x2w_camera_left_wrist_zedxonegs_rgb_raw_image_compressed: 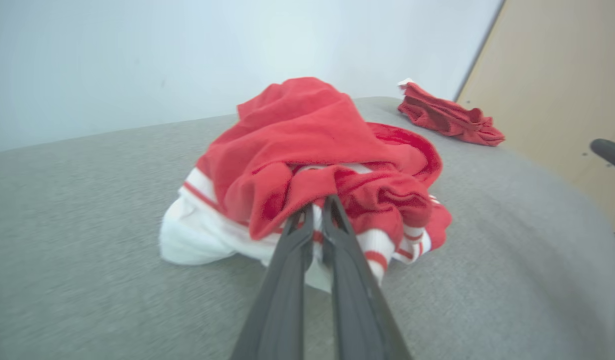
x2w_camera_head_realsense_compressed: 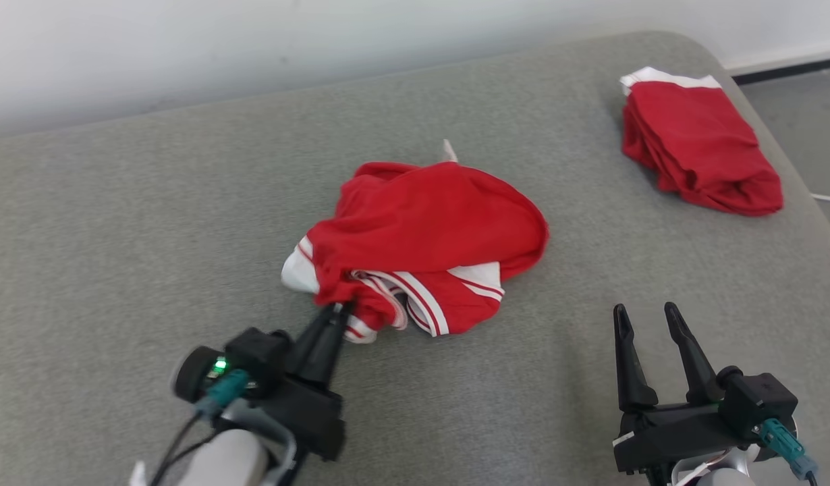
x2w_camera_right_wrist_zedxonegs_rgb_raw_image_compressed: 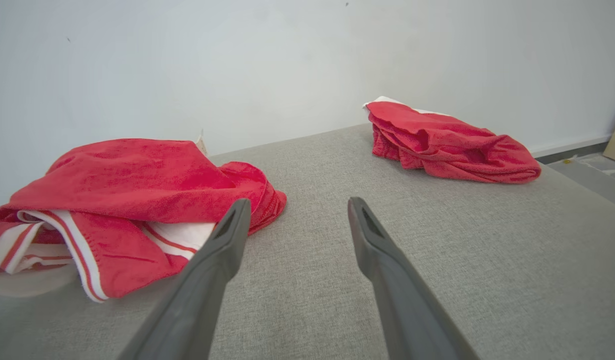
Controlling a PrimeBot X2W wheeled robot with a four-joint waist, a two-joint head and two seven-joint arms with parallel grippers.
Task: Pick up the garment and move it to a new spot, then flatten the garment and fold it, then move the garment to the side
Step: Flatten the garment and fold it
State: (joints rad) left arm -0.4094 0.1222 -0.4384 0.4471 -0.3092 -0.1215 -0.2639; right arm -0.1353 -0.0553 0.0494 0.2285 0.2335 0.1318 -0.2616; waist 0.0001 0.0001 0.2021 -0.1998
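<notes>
Crumpled red-and-white garment (x2w_camera_head_realsense_compressed: pixel 422 236) lies mid grey padded surface (x2w_camera_head_realsense_compressed: pixel 118 236). I have my left pincer (x2w_camera_head_realsense_compressed: pixel 339 308) pinched shut on its near hem. My right pincer (x2w_camera_head_realsense_compressed: pixel 645 310) gapes empty, near-right of the garment. Folded red cloth (x2w_camera_head_realsense_compressed: pixel 698 148) lies far-right of it.

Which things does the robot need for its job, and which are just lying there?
For the job: crumpled red garment, left pincer shut on its edge, right pincer open nearby.
Just lying about: folded red bundle at the far right of the grey surface.
</notes>
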